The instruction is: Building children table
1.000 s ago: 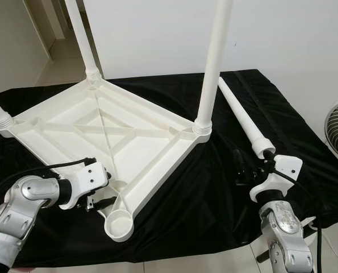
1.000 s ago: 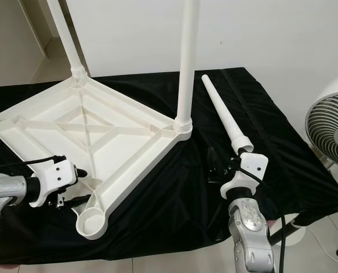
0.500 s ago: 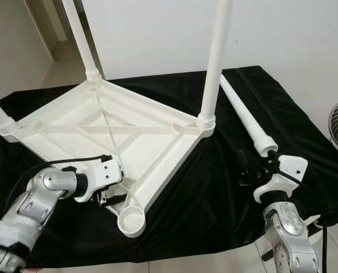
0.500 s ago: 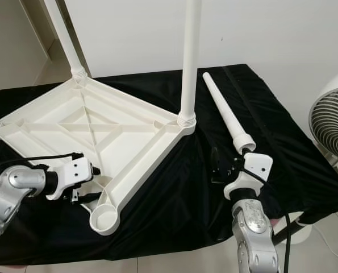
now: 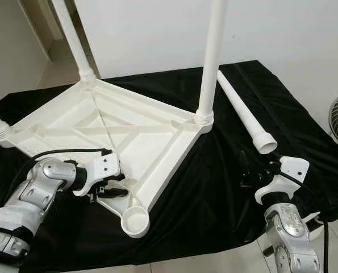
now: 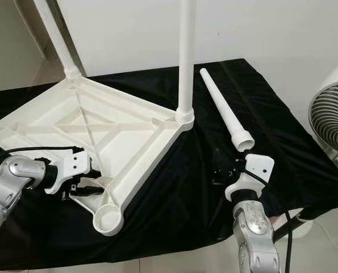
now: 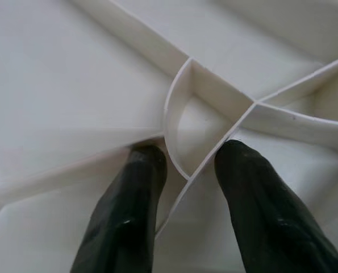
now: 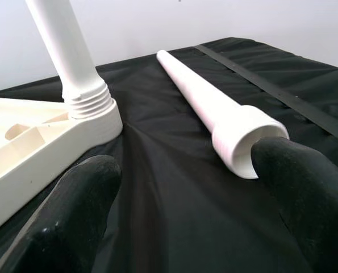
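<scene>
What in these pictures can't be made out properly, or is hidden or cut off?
- Three fitted legs: tops cut off by the upper or left edge in both eye views.
- Fan: partly cut by the right edge.
- Left gripper: fingertips partly hidden behind the tabletop rim in the eye views.
- Table under the black cloth: fully covered.
- Loose leg: its wide end is partly hidden behind a finger in the right wrist view.

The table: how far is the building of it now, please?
Done: three legs stand screwed into the upturned table top. In hand: the left gripper has its open fingers at a rib near the empty corner socket, and the right gripper is open beside the loose fourth leg on the black cloth. Left: lift that leg and fit it into the socket.
</scene>
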